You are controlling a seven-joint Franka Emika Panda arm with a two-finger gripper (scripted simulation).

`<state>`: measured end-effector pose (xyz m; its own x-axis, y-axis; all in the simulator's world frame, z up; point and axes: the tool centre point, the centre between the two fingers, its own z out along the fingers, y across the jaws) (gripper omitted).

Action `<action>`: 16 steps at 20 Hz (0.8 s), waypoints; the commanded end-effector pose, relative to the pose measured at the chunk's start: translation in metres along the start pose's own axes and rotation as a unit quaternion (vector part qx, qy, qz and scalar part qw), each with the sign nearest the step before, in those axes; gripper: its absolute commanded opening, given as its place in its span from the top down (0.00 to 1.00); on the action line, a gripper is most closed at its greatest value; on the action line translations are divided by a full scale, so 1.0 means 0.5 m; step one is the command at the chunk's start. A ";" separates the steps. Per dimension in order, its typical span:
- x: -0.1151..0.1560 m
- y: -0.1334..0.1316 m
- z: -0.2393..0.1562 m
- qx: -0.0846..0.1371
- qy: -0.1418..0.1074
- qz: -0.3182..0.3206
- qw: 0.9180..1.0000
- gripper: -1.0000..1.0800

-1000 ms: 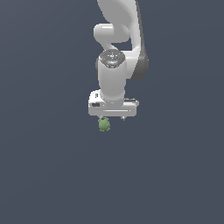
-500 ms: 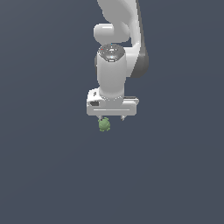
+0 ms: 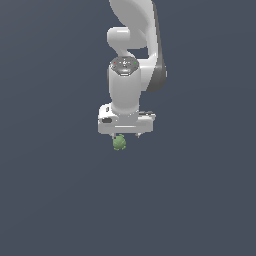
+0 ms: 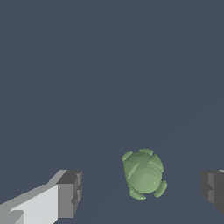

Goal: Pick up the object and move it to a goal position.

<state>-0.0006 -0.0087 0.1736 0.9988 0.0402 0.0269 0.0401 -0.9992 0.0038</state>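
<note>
Reaching: the arm hangs straight down with the gripper just above the ball; I judge this the approach, ahead of any grasp.
Gripper: spread wide and holding nothing. In the wrist view the two dark fingertips stand well apart, neither touching the ball.
Ball: small, dull green, lumpy, with little knobs round its edge. It lies between the fingertips in the wrist view, nearer the one at the frame's edge than the one on the white finger. In the exterior view it shows just below the gripper's bar, under the end toward that view's left.
Done: lining up over the ball looks largely finished; it sits inside the span of the jaws.
Left: lowering if needed, closing on the ball, lifting, carrying to the goal. No goal marker shows in either view, so I cannot tell where it lies.
Ground: plain dark grey; whether the ball rests on it I cannot tell for sure.
Writing: no brand, label or readable text anywhere. Small red and green dots sit on the wrist's round cap, too small to read as marks.
</note>
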 end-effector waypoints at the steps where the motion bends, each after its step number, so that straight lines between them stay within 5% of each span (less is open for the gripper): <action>1: -0.012 0.009 0.020 0.000 -0.002 -0.011 1.000 0.04; 16: -0.114 0.067 0.156 0.003 -0.012 -0.093 0.996 0.04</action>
<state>-0.0506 -0.0433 0.0981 0.9772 0.2122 0.0018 0.2122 -0.9772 0.0010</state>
